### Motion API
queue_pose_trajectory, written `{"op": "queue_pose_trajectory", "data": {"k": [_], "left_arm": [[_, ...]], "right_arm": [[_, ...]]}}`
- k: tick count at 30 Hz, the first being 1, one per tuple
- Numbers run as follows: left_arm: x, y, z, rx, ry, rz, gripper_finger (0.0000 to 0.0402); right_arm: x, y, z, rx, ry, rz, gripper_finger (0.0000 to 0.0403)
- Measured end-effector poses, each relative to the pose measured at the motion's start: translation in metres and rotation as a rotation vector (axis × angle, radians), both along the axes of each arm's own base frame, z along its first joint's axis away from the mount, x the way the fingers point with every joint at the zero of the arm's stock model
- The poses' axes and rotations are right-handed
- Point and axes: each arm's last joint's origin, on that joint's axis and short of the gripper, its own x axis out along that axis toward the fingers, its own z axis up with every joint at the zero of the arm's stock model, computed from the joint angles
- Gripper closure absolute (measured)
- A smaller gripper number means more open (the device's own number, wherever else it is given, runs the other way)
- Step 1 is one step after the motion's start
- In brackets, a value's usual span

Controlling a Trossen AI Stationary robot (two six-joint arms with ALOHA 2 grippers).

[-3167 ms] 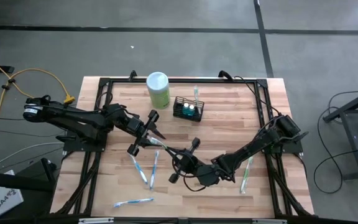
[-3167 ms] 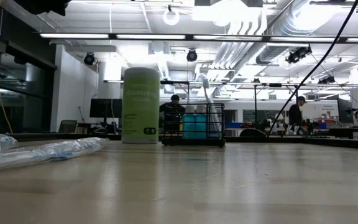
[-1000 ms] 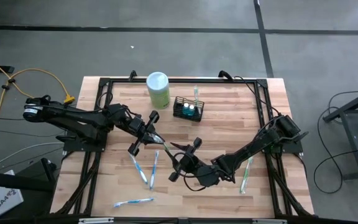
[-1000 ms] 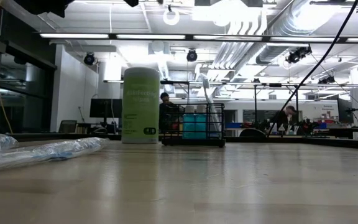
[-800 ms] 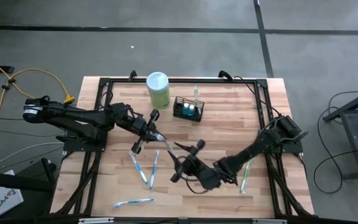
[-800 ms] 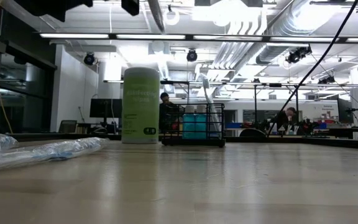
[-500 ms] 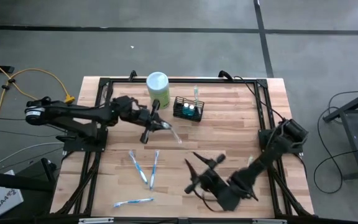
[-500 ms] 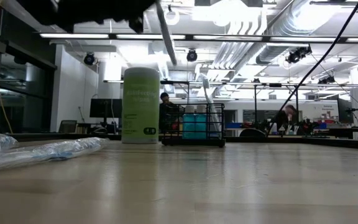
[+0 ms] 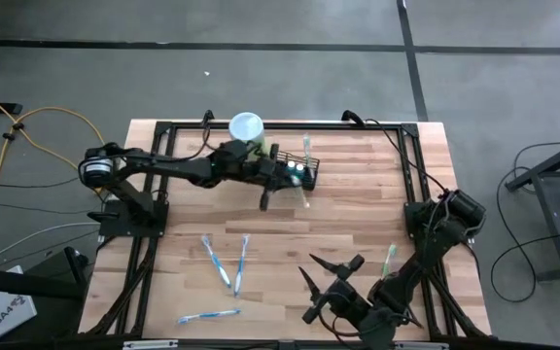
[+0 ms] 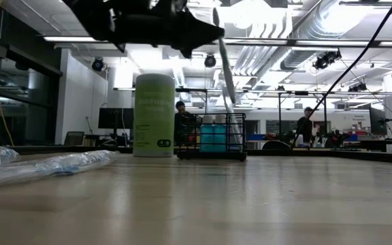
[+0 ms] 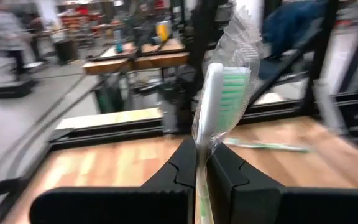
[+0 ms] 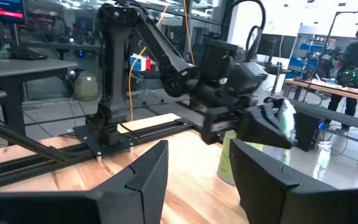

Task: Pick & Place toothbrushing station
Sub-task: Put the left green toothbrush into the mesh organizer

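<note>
The toothbrushing station, a small black wire-mesh basket [image 9: 295,171] [image 10: 211,136], stands on the table near the far edge. One toothbrush [image 9: 306,146] stands upright in it. My left gripper [image 9: 272,188] [image 10: 213,30] hovers just in front of the basket, shut on a toothbrush in a clear wrapper [image 9: 297,197] [image 10: 223,61] [image 11: 219,93]. My right gripper [image 9: 309,267] [image 12: 194,155] is open with nothing between its fingers, high over the table's near right part. My left gripper pinches the wrapped toothbrush's handle [image 11: 199,155] between its two fingers, lying across the brush. The green-bristled head [image 11: 225,87] sticks out past the fingers. The fingers come nearly level from the table's left. The brush is lifted clear, steeply tilted above the basket's near side.
A pale green canister with a white lid [image 9: 246,136] [image 10: 154,116] stands left of the basket. Wrapped toothbrushes lie on the table at the near left [image 9: 224,262] [image 9: 207,316]. One lies at the right [image 9: 389,258]. A black frame [image 9: 280,124] rims the table.
My left gripper has carried the wrapped toothbrush down and toward the far edge and right, from mid-table to just in front of the basket, tipping the brush steeply. My right gripper has drawn back toward the near edge and right.
</note>
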Motion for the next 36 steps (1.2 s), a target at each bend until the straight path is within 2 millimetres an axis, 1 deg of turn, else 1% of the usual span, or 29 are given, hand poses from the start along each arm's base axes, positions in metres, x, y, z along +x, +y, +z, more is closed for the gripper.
{"op": "queue_pose_trajectory", "data": {"k": [3, 6, 13, 16, 19, 23, 26, 30, 33, 36], "left_arm": [[0.001, 0.007, 0.003, 0.042, 0.004, 0.077, 0.0396], [0.000, 0.017, 0.007, 0.055, -0.008, 0.101, 0.0396], [-0.012, 0.051, 0.016, 0.012, -0.027, -0.063, 0.0396], [-0.015, 0.062, 0.021, 0.022, -0.043, -0.052, 0.0396], [-0.016, 0.068, 0.024, 0.040, -0.053, -0.027, 0.0396], [-0.014, 0.065, 0.024, 0.049, -0.055, 0.031, 0.0396], [-0.006, 0.058, 0.018, 0.086, -0.038, 0.100, 0.0396], [0.010, 0.049, 0.005, 0.119, -0.028, 0.154, 0.0396], [0.018, 0.044, 0.001, 0.136, -0.074, 0.209, 0.0396], [0.023, 0.043, -0.001, 0.144, -0.113, 0.263, 0.0396]], "right_arm": [[-0.004, 0.004, 0.000, 0.001, -0.001, 0.014, 0.0241], [-0.008, 0.009, -0.001, 0.007, -0.007, 0.029, 0.0241], [-0.022, 0.022, -0.005, 0.020, -0.017, 0.076, 0.0241], [-0.028, 0.027, -0.005, 0.019, -0.016, 0.096, 0.0241], [-0.032, 0.031, -0.005, 0.019, -0.016, 0.107, 0.0241], [-0.035, 0.033, -0.005, 0.019, -0.016, 0.117, 0.0241], [-0.035, 0.033, -0.005, 0.019, -0.016, 0.117, 0.0241], [-0.035, 0.033, -0.005, 0.019, -0.016, 0.117, 0.0241], [-0.035, 0.033, -0.005, 0.019, -0.015, 0.117, 0.0241], [-0.035, 0.033, -0.007, 0.023, -0.018, 0.118, 0.0241]]}}
